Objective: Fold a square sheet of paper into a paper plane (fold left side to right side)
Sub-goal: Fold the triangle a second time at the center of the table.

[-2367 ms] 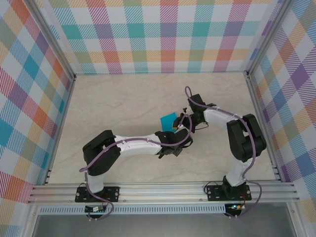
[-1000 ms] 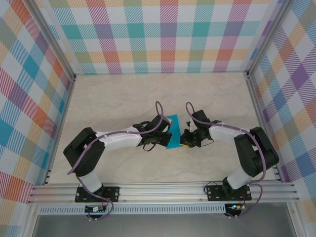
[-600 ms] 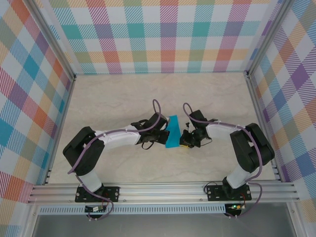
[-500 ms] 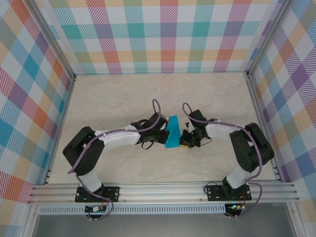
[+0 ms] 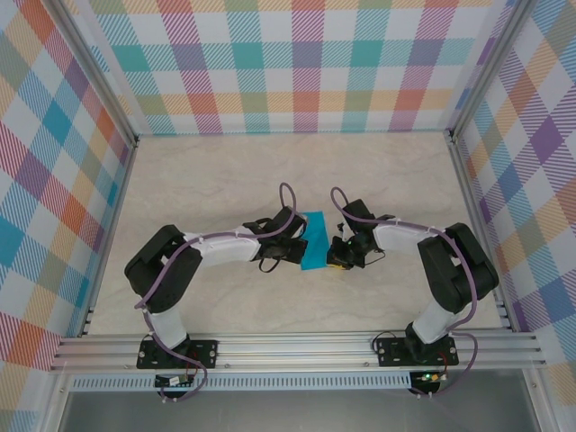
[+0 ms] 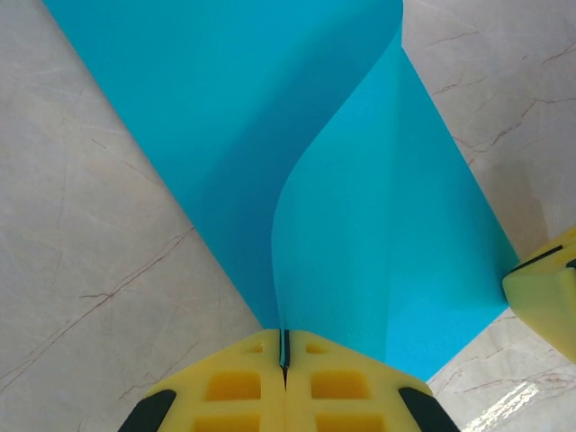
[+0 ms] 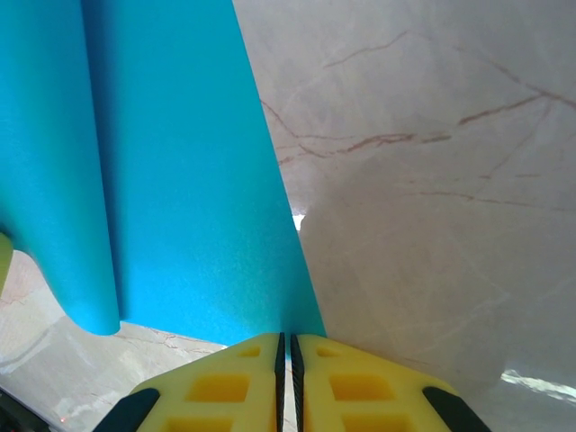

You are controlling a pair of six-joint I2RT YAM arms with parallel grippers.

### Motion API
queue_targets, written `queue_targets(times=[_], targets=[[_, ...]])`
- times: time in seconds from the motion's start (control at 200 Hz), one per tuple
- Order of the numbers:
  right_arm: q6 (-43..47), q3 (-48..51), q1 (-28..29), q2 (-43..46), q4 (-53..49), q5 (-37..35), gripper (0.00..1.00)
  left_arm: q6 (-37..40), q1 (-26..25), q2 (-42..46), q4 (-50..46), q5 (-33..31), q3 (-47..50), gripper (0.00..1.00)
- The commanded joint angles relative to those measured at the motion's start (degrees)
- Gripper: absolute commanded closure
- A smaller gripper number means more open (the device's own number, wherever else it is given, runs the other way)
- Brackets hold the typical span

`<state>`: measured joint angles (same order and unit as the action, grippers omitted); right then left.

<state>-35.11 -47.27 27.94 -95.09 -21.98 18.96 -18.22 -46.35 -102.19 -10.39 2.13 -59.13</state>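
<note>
The teal-blue square sheet of paper (image 5: pixel 316 240) lies mid-table between both arms, partly bent over itself. My left gripper (image 5: pixel 298 253) is shut on the sheet's left edge (image 6: pixel 360 225), which rises from the yellow jaws (image 6: pixel 284 338) and curls over the flat part (image 6: pixel 207 117). My right gripper (image 5: pixel 336 256) is partly open at the sheet's near right corner (image 7: pixel 207 180), its gripper tips (image 7: pixel 286 340) at the paper's edge. The right gripper's yellow finger (image 6: pixel 545 295) shows beside the sheet in the left wrist view. The paper plane is out of view.
The pale marble tabletop (image 5: pixel 216 189) surrounds the sheet. Checked walls (image 5: pixel 297 63) and aluminium rails (image 5: pixel 297 346) enclose the table. Both arms reach inward from the near edge, their wrists close together at the sheet.
The left gripper has carried the sheet's left edge a little away from the right gripper, and the left arm's elbow has swung. The right gripper has moved sideways and down.
</note>
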Motion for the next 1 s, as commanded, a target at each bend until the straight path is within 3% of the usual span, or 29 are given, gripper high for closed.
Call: queue_targets(times=[0.0,0.995], targets=[[0.93,-0.55,0.67,-1.49,-2.24,-1.73,0.86,1.23,0.89,-1.12,-0.15,0.59,-1.59,0.96],[1.45,-2.11,1.16,-2.71,-3.60,-2.00,0.86,2.41,1.95,-4.52,-0.77,0.87,-4.18,0.97]])
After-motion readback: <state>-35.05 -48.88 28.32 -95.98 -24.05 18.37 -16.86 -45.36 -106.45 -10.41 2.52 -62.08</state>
